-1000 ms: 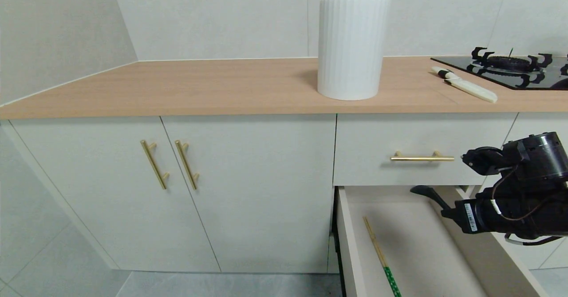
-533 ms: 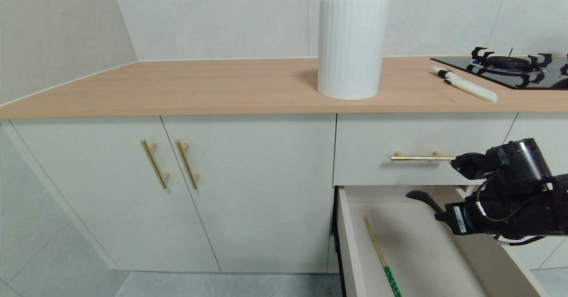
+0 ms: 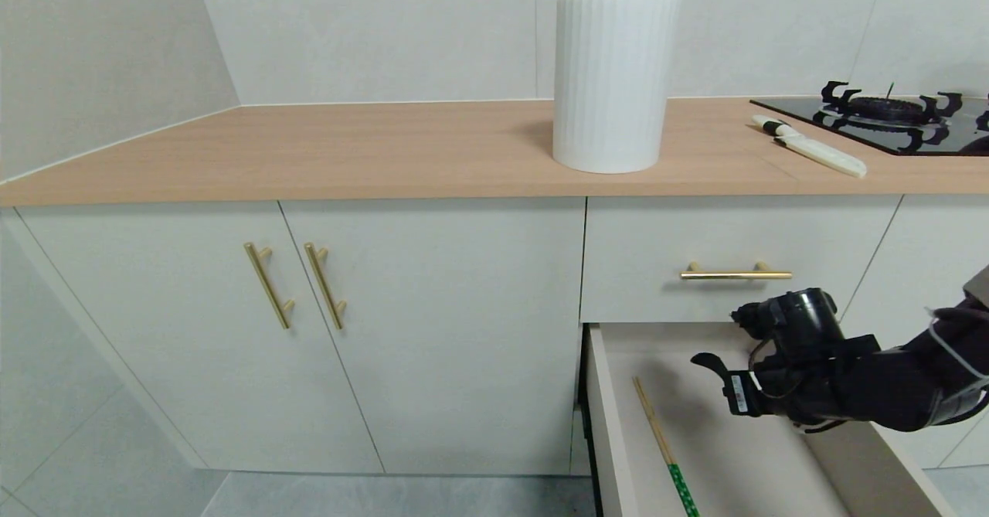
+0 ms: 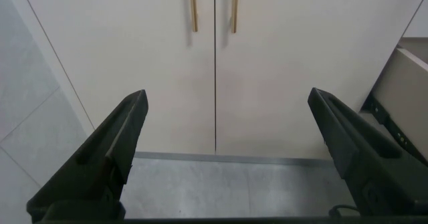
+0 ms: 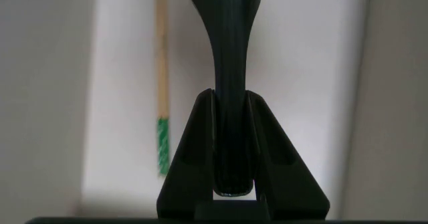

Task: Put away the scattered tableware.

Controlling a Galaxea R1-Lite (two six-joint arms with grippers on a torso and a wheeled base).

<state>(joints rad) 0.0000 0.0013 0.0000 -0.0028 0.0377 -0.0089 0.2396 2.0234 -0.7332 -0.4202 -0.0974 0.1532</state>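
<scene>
- Far left: your left claw (image 4: 227,157) hangs low in front of the closed cupboard doors (image 3: 309,331). Its jaws are spread wide and hold nothing.
- Centre, on the counter (image 3: 348,146): a tall white ribbed canister (image 3: 614,84) stands upright near the front edge. It sits above the work and well apart from it, so it is not in your way.
- Right of centre, below the counter: the lower drawer (image 3: 610,424) is pulled open. A pair of chopsticks (image 3: 663,443) with green ends lies flat inside, close to its left wall. The upper drawer (image 3: 734,254) above it is closed.
- Over the open drawer: your right claw (image 3: 743,395) is clamped on a slim black utensil (image 3: 707,362) that points toward the drawer's back left. What kind of utensil it is cannot be told.
- The step in hand looks like placing this utensil in the drawer.
- The next move calls for lowering it to the bare drawer floor right of the chopsticks, then letting go. Keep it clear of the upper drawer's front as you go down.
- Right, on the counter: a pale knife (image 3: 811,154) lies flat just beside the hob (image 3: 888,123). It is not yet put away and is probably your next pick.
</scene>
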